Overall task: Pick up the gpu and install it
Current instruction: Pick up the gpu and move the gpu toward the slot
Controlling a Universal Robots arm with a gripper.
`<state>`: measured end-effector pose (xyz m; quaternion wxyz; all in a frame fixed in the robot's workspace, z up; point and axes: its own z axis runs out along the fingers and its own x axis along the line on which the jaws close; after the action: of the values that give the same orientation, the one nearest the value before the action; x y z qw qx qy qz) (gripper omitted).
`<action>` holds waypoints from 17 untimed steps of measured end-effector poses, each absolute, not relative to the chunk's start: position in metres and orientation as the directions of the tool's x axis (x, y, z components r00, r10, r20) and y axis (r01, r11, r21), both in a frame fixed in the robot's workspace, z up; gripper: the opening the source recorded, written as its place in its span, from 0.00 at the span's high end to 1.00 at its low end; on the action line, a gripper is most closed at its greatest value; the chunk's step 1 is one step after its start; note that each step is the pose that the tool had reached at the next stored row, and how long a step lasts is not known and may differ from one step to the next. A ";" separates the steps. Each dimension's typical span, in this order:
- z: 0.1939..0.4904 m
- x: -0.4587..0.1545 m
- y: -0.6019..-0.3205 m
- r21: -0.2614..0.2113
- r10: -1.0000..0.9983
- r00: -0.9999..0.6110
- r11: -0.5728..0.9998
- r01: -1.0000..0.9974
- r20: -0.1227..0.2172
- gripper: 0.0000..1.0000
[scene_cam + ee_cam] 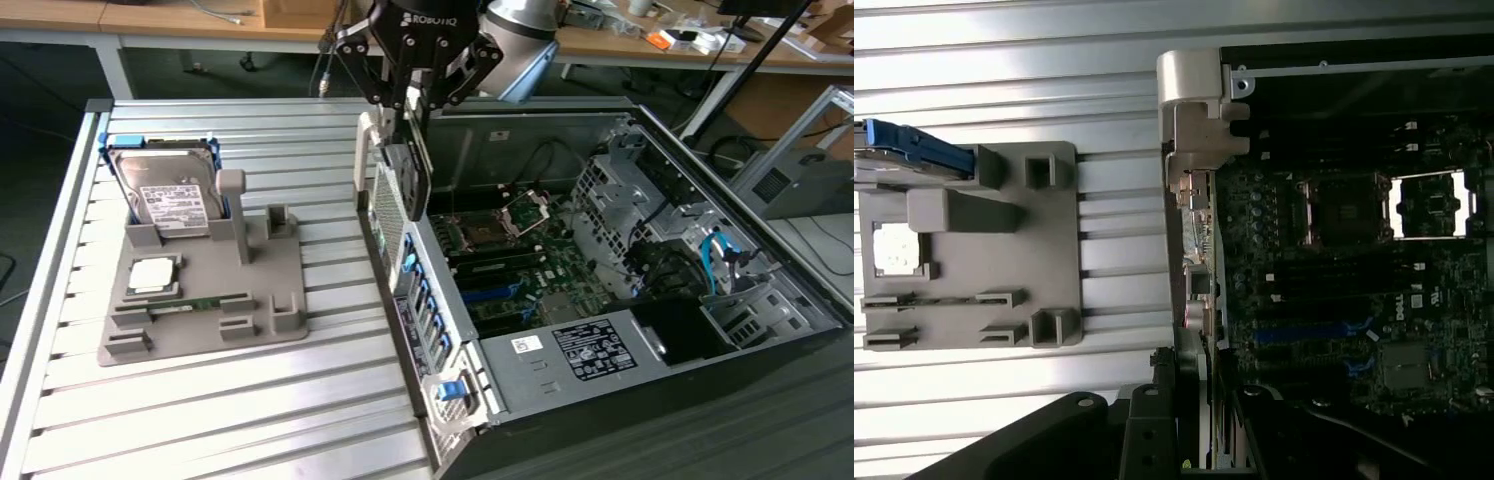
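Gpu gripped upright over the open computer case

The gpu (411, 170) (1199, 260) is held edge-on, clamped between the closed fingers (387, 90), and hangs at the rear wall of the computer case (447, 400), beside the exposed motherboard (521, 275). Towards the exterior view's left, well apart, a grey fixture (267, 300) carrying a hard drive (167, 195) is seen on the ribbed desk (267, 410).

The counter (200, 420) is silver, striped by ribbed slats. The computer case (667, 440) is black outside and grey within, and its motherboard (534, 285) is dark green with blue slots. To the exterior view's left of the case, a grey holder (267, 300) carries a silver, white-labelled hard drive (160, 190). The gpu (414, 180) and the claw (404, 105) are black.
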<state>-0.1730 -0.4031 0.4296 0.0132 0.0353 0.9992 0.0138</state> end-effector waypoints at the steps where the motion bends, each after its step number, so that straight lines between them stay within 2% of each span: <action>1: 0.430 -0.171 -0.403 0.028 0.071 -0.997 0.997 0.070 -0.025 0.73; 17: 0.430 -0.149 -0.407 0.026 0.071 -0.997 0.997 0.070 -0.026 0.73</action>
<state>-0.1486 -0.4069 0.4296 0.0133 0.0353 0.9992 0.0126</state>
